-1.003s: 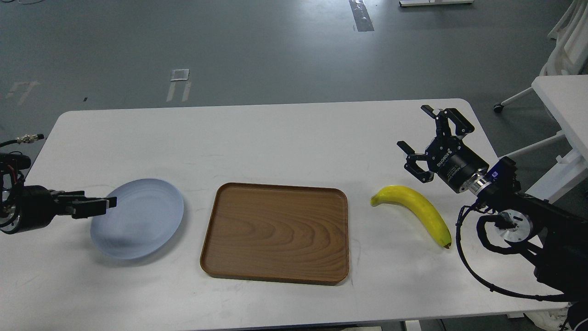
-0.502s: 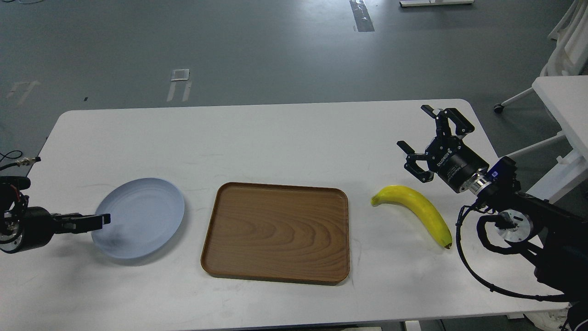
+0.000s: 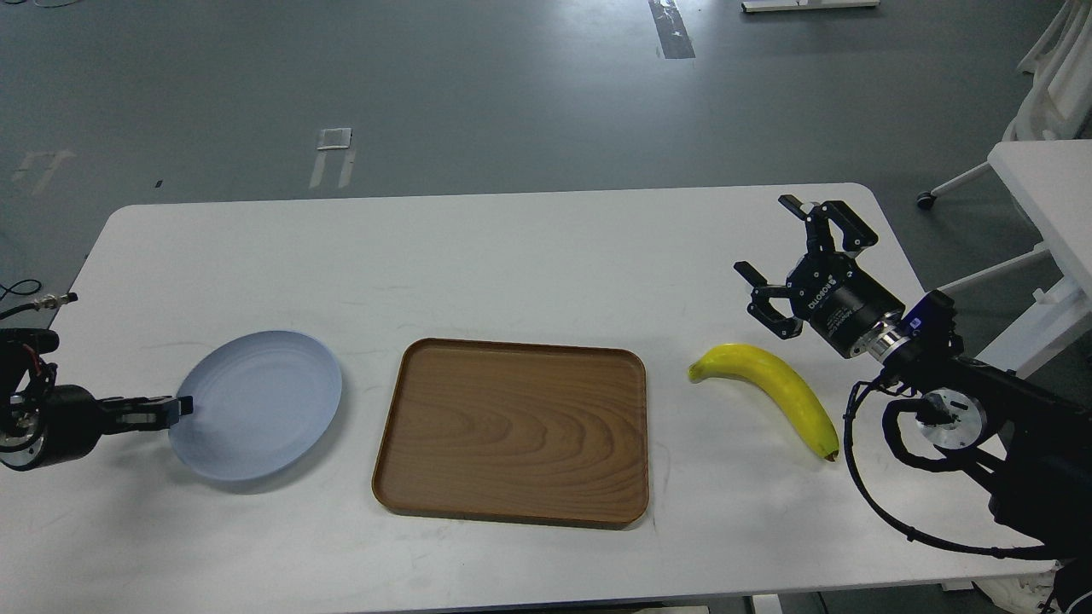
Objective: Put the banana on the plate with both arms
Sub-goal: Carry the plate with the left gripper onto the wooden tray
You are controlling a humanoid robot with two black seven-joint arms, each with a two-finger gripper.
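Observation:
The yellow banana (image 3: 772,388) lies on the white table (image 3: 512,256) at the right, stem end to the left, dark tip toward the front. The pale blue-grey plate (image 3: 264,405) lies flat at the left. My right gripper (image 3: 765,236) is open and empty, hovering just behind and to the right of the banana, apart from it. My left gripper (image 3: 177,408) reaches in low from the left, its tip at the plate's left rim. It is seen side-on, so I cannot tell its fingers apart.
A rectangular brown wooden tray (image 3: 512,426) sits between the plate and the banana. A second white table (image 3: 1045,188) stands beyond the right edge. The right arm's cable (image 3: 887,512) loops over the table's front right.
My left gripper has drawn back to the left and lower, from over the plate to its left rim; the plate now rests flat. The right gripper has barely moved.

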